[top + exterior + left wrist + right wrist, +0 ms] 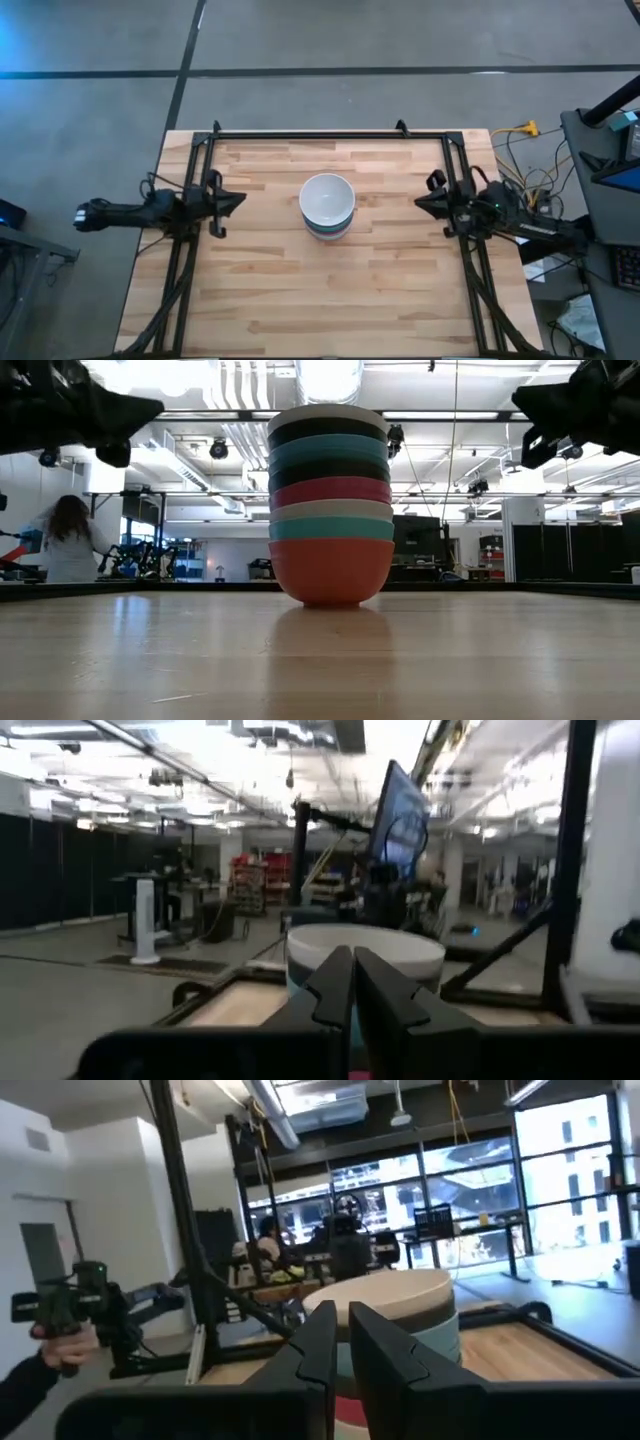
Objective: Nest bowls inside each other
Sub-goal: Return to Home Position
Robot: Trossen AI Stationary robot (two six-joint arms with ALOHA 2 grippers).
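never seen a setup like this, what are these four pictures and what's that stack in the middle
It is a robot with two dark arms at a wooden table. One picture looks straight down, one sits at table height, and two come from cameras on the arms' wrists. In the middle stands a stack of bowls, nested inside each other, a white one on top and a red-orange one at the bottom. The left hand and the right hand wait at either side of the stack, each shut and holding nothing. A person stands in the room behind.
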